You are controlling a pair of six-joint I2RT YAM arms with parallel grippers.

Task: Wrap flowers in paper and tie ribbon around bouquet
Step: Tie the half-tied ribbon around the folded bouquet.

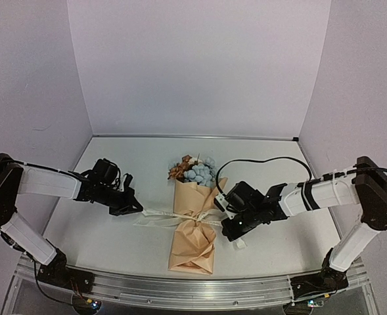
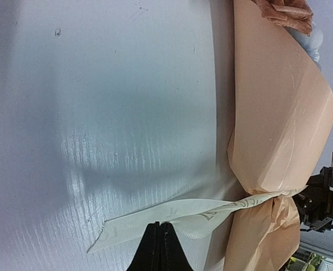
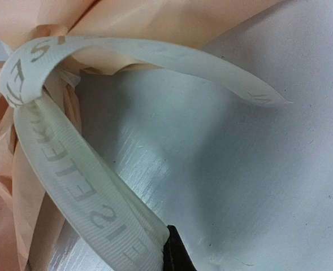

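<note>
Pinching one bow loop of the ribbed cream ribbon (image 2: 172,213), the left gripper (image 2: 159,227) has its dark fingers pressed together. The right gripper (image 3: 167,240) is likewise closed on the other loop, which is printed with faint letters. The ribbon cinches the creased tan paper (image 2: 273,113) at the waist of the bouquet (image 1: 193,223). Pale blue and brown flowers (image 1: 196,172) fill the cone's wide end. It lies mid-way across the glossy white table (image 1: 101,236), under lilac walls (image 1: 200,65).

Pale lilac walls (image 1: 200,65) close me in on three sides; my white surface (image 1: 108,239) shines under soft light.
</note>
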